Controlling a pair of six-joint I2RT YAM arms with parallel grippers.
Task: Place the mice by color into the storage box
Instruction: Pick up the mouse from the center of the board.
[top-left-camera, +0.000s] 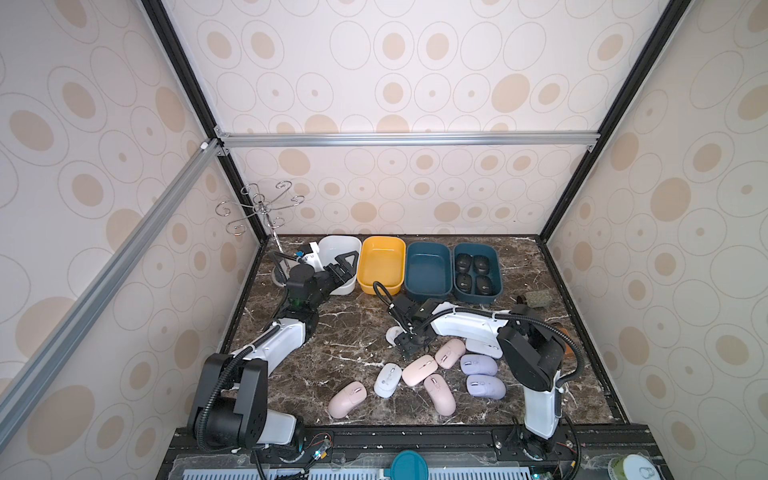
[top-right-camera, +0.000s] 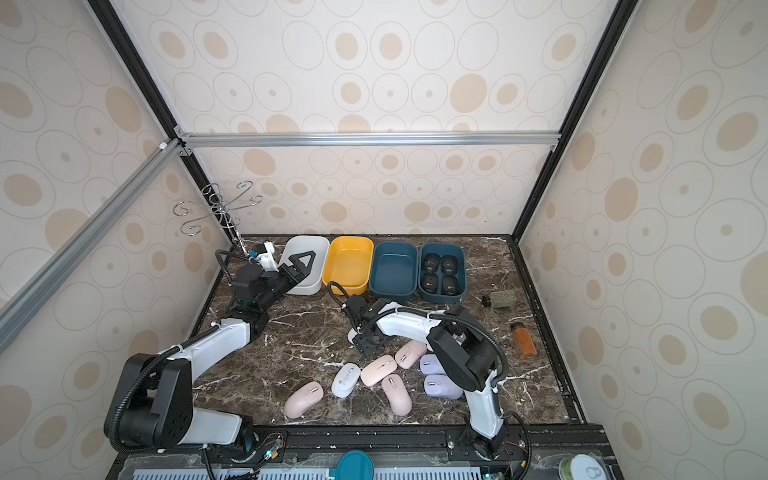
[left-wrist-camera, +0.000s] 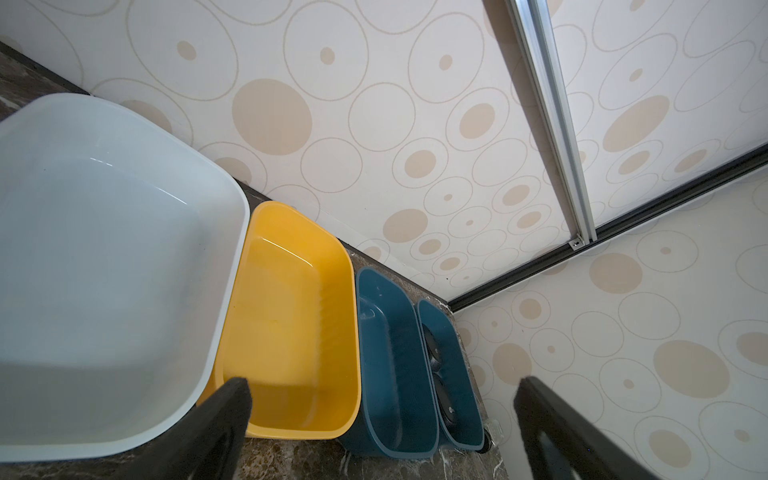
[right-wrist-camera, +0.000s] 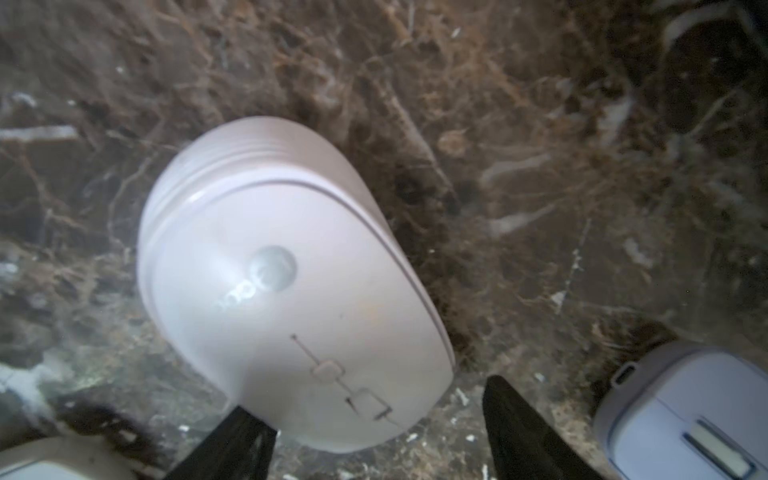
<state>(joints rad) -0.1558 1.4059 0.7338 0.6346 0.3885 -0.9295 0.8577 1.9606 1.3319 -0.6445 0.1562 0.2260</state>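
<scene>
Several mice lie loose at the table's front: pink ones (top-left-camera: 348, 399) (top-left-camera: 419, 369) (top-left-camera: 450, 353), lavender ones (top-left-camera: 478, 365) (top-left-camera: 485, 386) and a white one (top-left-camera: 387, 380). Black mice (top-left-camera: 477, 272) fill the rightmost blue storage box (top-left-camera: 496, 266). My right gripper (top-left-camera: 409, 352) (right-wrist-camera: 372, 399) is open and points down at another white mouse (top-left-camera: 392, 334) (right-wrist-camera: 291, 282). That mouse's wheel end lies between the fingers; one finger (right-wrist-camera: 519, 428) stands apart from it. My left gripper (top-left-camera: 345, 266) (left-wrist-camera: 384, 386) hangs open and holds nothing above the white box (top-left-camera: 332, 243).
The yellow box (top-left-camera: 381, 245) and a second blue box (top-left-camera: 428, 249) hold nothing. A wire hook stand (top-left-camera: 259, 208) stands at the back left. A green jar (top-left-camera: 534, 300) and an orange spice jar (top-right-camera: 523, 340) sit on the right. A teal lid (top-left-camera: 409, 465) is at the front edge.
</scene>
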